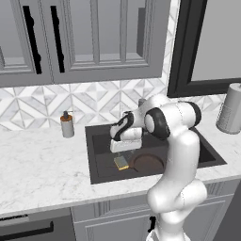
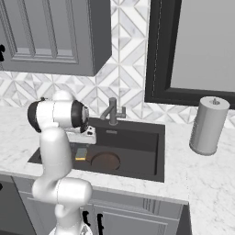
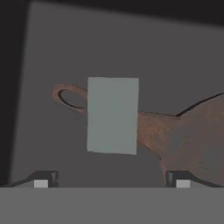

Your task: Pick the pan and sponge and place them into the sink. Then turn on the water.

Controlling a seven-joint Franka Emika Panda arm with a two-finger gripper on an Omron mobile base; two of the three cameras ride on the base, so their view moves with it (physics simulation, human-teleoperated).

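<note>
Running under grey cabinets and patterned tile, the marble worktop (image 1: 42,164) carries the sink (image 1: 101,162). A soap bottle (image 1: 67,125) stands near its back left corner, a paper roll (image 2: 208,125) to the right, the faucet (image 2: 113,111) behind. Inside the sink lies the pan (image 2: 104,161), the sponge (image 3: 113,114) across its handle. The claw (image 3: 112,180) hangs above, fingers apart.

A white marble-patterned countertop (image 1: 42,169) runs along a wall of grey-and-white geometric tiles (image 1: 33,103). Grey panelled upper cabinets (image 1: 94,37) with black handles hang on the left; a black-framed window (image 2: 193,50) sits right. Grey base cabinets (image 2: 133,213) stand below.
</note>
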